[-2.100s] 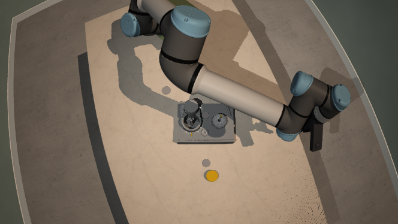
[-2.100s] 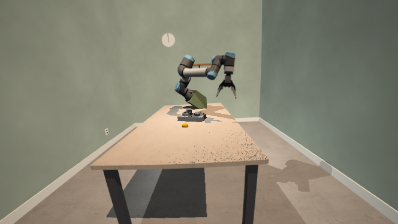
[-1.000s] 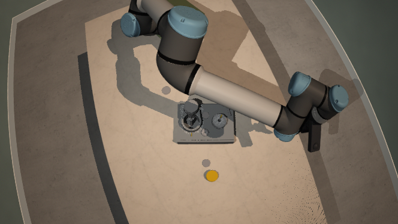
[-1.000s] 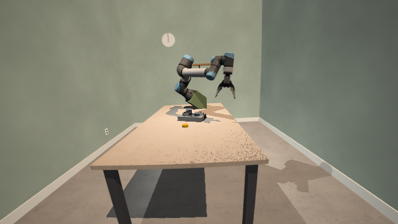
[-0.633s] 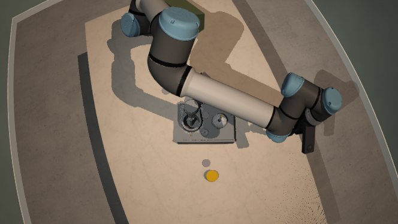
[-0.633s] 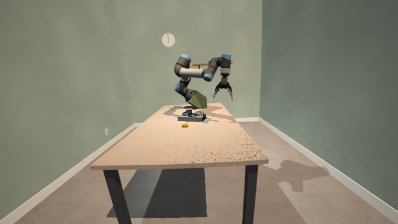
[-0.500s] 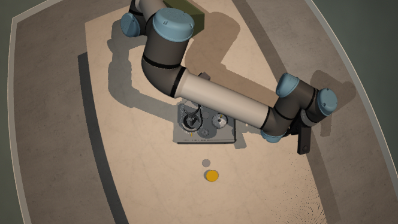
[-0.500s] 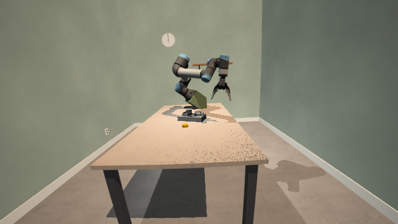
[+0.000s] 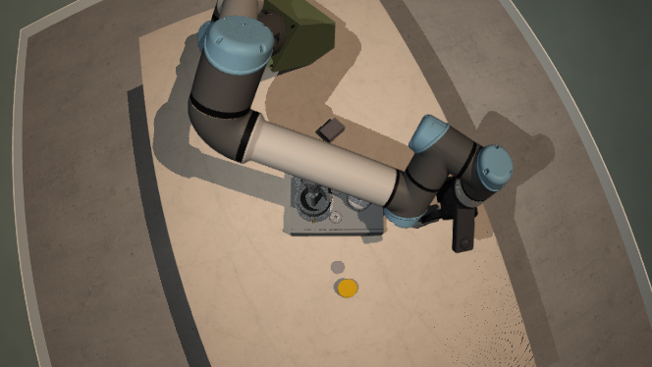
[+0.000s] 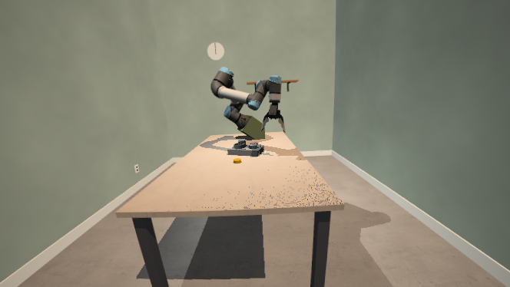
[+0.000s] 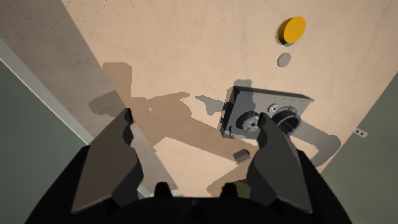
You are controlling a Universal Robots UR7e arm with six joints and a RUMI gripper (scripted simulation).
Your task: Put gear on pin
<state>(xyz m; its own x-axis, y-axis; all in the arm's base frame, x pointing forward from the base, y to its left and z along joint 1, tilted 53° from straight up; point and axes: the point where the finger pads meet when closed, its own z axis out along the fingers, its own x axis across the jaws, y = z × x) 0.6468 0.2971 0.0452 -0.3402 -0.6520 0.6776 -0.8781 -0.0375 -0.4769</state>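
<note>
A grey base plate (image 9: 355,227) (image 10: 246,153) (image 11: 255,98) lies mid-table. On it are a large dark gear (image 9: 313,201) (image 11: 288,120), a lighter gear (image 9: 357,202) (image 11: 246,122) and a small gear (image 11: 272,107). A yellow disc (image 9: 347,288) (image 10: 237,160) (image 11: 292,30) and a small flat grey disc (image 9: 337,267) (image 11: 284,60) lie loose on the table in front of the plate. No painted arrow, pin or collar mark can be made out at this size. My gripper (image 10: 273,127) (image 11: 196,111) is open and empty, high above the table to the right of the plate.
A small dark block (image 9: 331,130) (image 11: 241,155) lies behind the plate. The arm's olive base block (image 9: 304,29) (image 10: 254,128) stands at the back of the table. The forearm (image 9: 319,162) crosses above the plate's rear edge. The table's right edge is close below the gripper.
</note>
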